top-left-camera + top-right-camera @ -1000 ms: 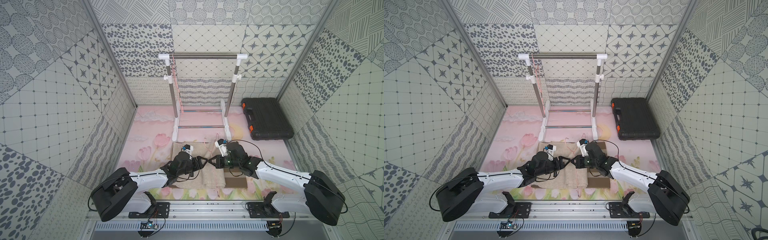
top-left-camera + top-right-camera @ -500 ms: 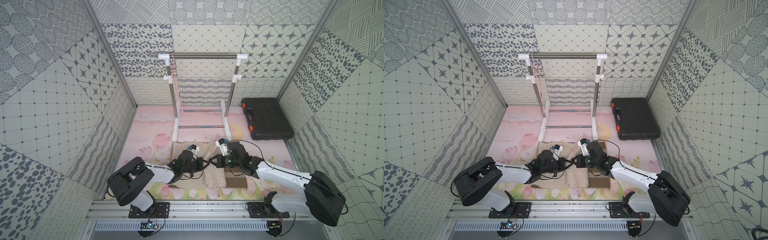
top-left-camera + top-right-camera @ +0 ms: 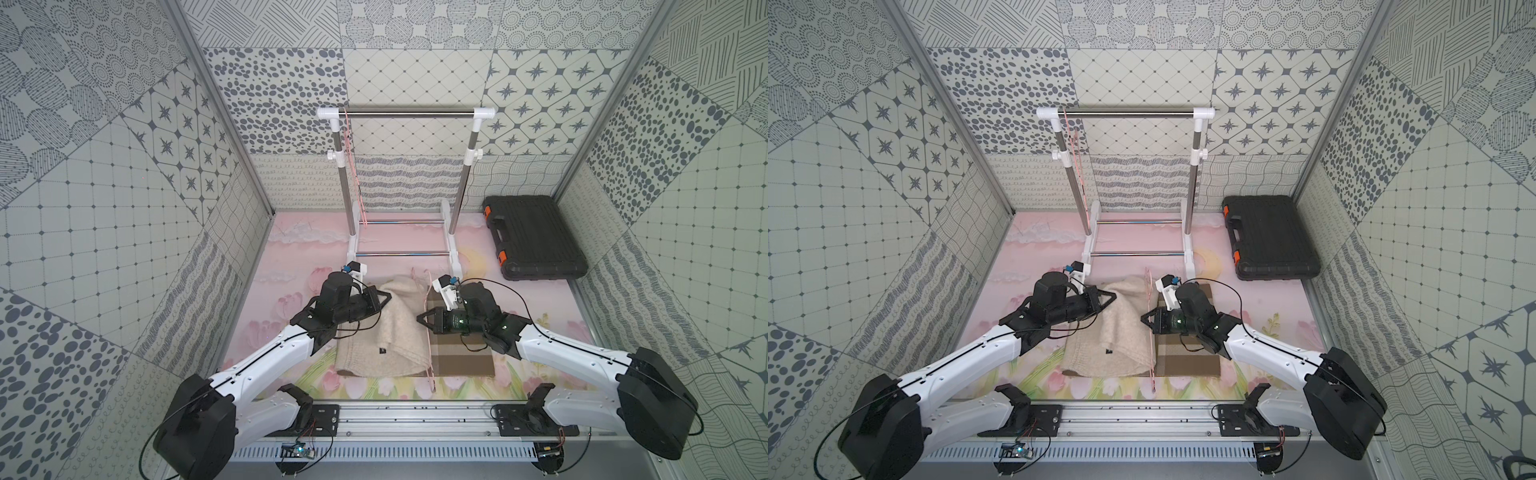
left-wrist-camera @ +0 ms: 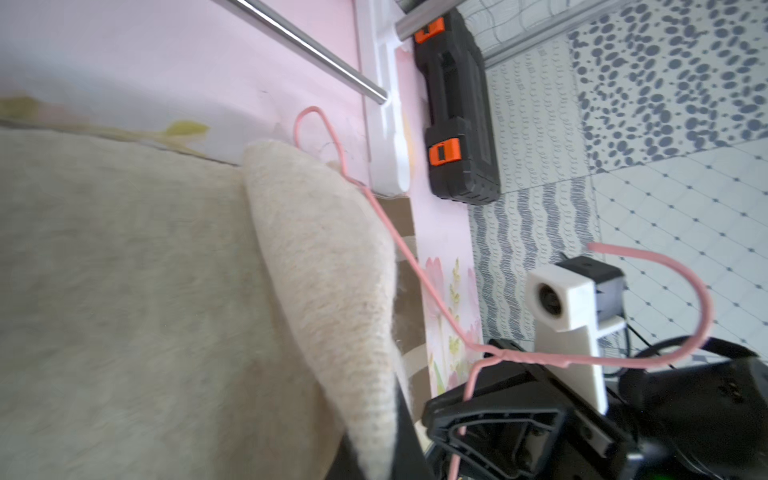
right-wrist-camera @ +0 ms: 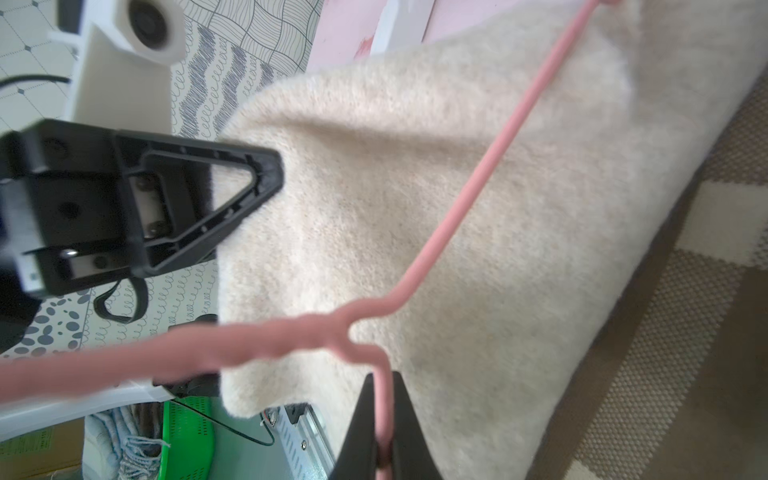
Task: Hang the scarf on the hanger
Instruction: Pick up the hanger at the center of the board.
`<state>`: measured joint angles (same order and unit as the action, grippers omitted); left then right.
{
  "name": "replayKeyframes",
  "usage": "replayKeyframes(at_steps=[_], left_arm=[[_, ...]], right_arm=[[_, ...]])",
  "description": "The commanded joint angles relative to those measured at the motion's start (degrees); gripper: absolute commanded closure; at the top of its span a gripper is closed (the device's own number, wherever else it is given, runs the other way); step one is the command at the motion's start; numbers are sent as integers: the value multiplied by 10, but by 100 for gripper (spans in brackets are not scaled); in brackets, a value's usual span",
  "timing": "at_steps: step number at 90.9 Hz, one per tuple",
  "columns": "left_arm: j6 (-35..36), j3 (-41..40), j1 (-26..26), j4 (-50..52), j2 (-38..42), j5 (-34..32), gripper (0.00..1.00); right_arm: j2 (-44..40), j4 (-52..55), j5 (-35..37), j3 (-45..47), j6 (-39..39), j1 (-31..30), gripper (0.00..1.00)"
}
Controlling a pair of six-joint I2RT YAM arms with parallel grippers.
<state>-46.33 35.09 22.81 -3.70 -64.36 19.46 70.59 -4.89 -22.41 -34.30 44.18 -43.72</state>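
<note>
Could drag the cream fleecy scarf (image 3: 395, 332), six o'clock of the steel rack (image 3: 407, 113), out of the left gripper (image 3: 387, 299) closed on its nine-o'clock edge, or twist the pink wire hanger (image 5: 316, 332) clamped in the right gripper (image 3: 419, 319).

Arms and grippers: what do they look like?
The left arm and right arm have white links between bulky black joints, with loose black cables. The left gripper and right gripper are black, hollow triangular frames, each with a white camera block behind.
</note>
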Motion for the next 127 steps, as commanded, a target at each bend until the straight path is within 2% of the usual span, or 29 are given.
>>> replayKeyframes(at_steps=[1,8,20,37,65,77,86,88,95,98,104,107,112,120,127], left_arm=[[79,-4,-65,220,17,1,100],[73,-13,-83,216,15,3,100],[70,-15,-89,240,10,-29,100],[52,-25,-97,272,53,-78,100],[59,-11,-131,321,72,-91,100],[66,-7,-137,299,49,-101,100],[63,-2,-137,249,-3,-78,100],[63,-1,-137,241,-16,-77,96],[60,-1,-137,218,-49,-86,49],[55,3,-136,223,-49,-94,38],[43,13,-132,255,-22,-123,24],[38,18,-130,276,8,-141,20],[23,29,-129,331,58,-158,18],[-9,42,-125,407,113,-138,19],[-45,45,-85,465,135,-147,20]], right_arm=[[8,-44,22,19,14,-6,100],[6,-55,37,29,26,-9,100],[-13,-34,67,49,24,-20,100],[-20,-37,118,87,20,-22,100],[-46,3,184,94,19,-21,100],[-36,16,172,79,22,-22,100],[-30,16,169,76,22,-24,100],[-28,17,167,73,20,-25,100],[-18,13,163,65,19,-25,100],[-11,8,158,63,18,-24,100],[5,10,148,48,11,-25,100],[12,7,143,42,9,-26,100],[24,-3,139,38,9,-26,100],[41,-11,131,36,5,-26,100],[54,-14,125,24,1,-26,100]])
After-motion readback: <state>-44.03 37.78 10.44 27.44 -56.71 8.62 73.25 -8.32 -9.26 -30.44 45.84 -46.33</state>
